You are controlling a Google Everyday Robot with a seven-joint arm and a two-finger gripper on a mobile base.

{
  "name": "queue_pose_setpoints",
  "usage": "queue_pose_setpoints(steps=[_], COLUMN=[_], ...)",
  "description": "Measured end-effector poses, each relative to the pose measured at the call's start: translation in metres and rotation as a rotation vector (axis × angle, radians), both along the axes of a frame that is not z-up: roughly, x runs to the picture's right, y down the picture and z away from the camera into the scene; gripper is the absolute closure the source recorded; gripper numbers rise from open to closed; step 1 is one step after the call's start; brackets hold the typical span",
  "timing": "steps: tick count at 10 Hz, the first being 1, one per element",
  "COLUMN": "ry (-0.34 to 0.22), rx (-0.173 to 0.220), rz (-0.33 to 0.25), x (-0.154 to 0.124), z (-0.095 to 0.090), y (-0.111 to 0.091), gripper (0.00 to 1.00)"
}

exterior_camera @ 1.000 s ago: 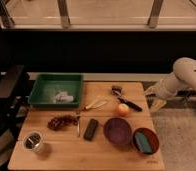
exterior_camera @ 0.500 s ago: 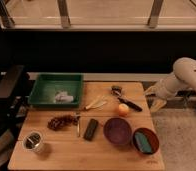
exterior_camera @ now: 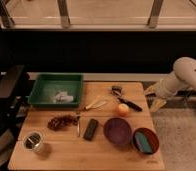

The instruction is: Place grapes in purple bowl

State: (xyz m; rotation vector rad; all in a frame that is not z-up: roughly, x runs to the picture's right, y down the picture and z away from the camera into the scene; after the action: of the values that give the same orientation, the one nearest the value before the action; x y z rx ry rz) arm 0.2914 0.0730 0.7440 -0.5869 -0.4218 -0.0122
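The grapes [exterior_camera: 61, 122], a small elongated bunch of dark reddish-brown, bumpy round fruits, lie on the left half of the light wooden table [exterior_camera: 66, 156], just near of the green tray. The purple bowl [exterior_camera: 117, 131], round, dark, plain and shallow, sits well to their right near the table's near edge, with nothing in it.

The robot's gripper [exterior_camera: 154, 97] hangs off the table's right edge at the end of a smooth, rounded white arm [exterior_camera: 187, 75]. Its two tan fingers [exterior_camera: 159, 104] are spread apart and hold nothing. It is well apart from both the grapes and the purple bowl.

Between the grapes and the purple bowl lie a thin metallic utensil [exterior_camera: 78, 125], just beside the bunch, and a flat black rectangular block [exterior_camera: 91, 128]. A slightly smaller reddish-brown bowl [exterior_camera: 153, 136] stands just right of the purple one and holds a teal oblong object [exterior_camera: 142, 142]. A round orange-yellow fruit [exterior_camera: 123, 109] rests just beyond the purple bowl. Farther back lie a dark-handled utensil [exterior_camera: 127, 103] and a pale, slender utensil [exterior_camera: 96, 104]. The green rectangular tray [exterior_camera: 43, 82] at the far left has raised walls and contains a crumpled pale item [exterior_camera: 62, 96]. A shiny metal cup [exterior_camera: 33, 142] stands at the near left corner.
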Motion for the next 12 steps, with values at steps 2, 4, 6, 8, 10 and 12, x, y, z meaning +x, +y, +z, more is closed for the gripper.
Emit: queue_pose_setpoints(steps=[2,4,6,8,10,12], ry=[-0.06,-0.112,-0.184,-0.244,-0.326,-0.414], rx=[0.003,0.01,0.019,0.021,0.015,-0.003], rz=[-0.009,-0.027,-0.067,-0.102,-0.154,-0.202], x=[-0.028,-0.066,-0.124,-0.165,-0.218,-0.266], z=[0.004,0.007,0.01,0.011,0.011,0.006], y=[-0.004,-0.007,-0.009,-0.008,-0.003,0.009], gripper=[0.34,0.34,0.34,0.34,0.34,0.34])
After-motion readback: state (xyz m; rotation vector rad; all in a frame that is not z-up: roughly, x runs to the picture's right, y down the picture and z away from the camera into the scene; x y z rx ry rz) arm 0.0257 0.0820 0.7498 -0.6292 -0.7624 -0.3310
